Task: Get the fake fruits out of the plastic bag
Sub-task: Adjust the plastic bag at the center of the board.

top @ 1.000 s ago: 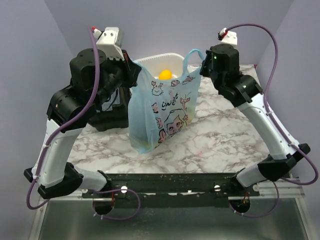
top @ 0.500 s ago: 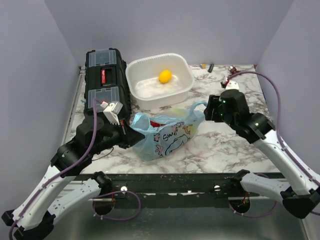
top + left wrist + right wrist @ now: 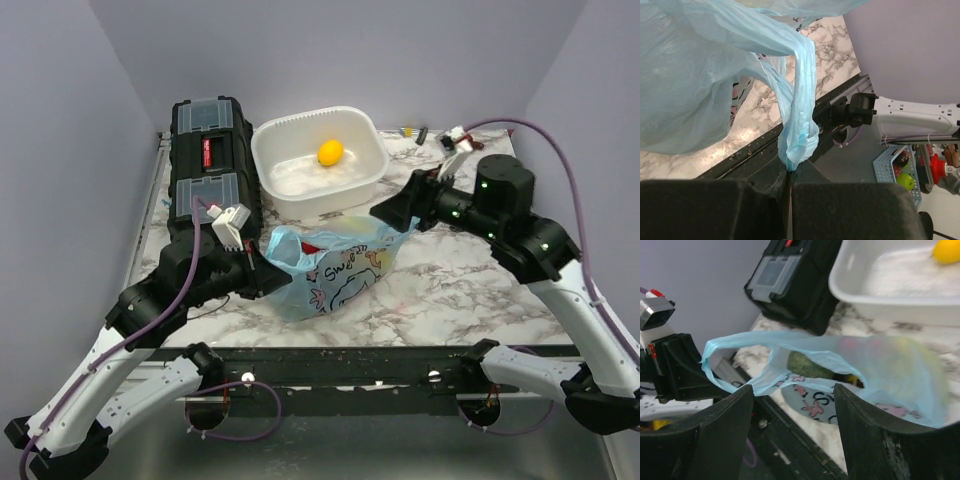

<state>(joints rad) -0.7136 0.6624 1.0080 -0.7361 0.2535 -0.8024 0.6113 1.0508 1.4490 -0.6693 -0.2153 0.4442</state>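
Observation:
The light-blue plastic bag (image 3: pixel 335 268) lies slumped on the marble table with its mouth open toward the back. My left gripper (image 3: pixel 262 276) is shut on the bag's left handle, and the left wrist view shows the twisted handle (image 3: pixel 797 135) pinched between the jaws (image 3: pixel 790 172). My right gripper (image 3: pixel 393 212) hangs open just above the bag's right handle (image 3: pixel 403 226), holding nothing. Through the mouth I see the dull-green melon (image 3: pixel 809 365) and a bit of yellow (image 3: pixel 853 378) in the right wrist view (image 3: pixel 792 387). A red piece (image 3: pixel 320 243) shows from above.
A white tub (image 3: pixel 330 197) with an orange-yellow lemon (image 3: pixel 330 152) stands right behind the bag. A black toolbox (image 3: pixel 208 160) lies at the back left. Small items (image 3: pixel 420 133) sit at the back right edge.
A second ago both grippers held the bag up by its handles. It came down onto the table. The right gripper has opened, released its handle and moved slightly to the left.

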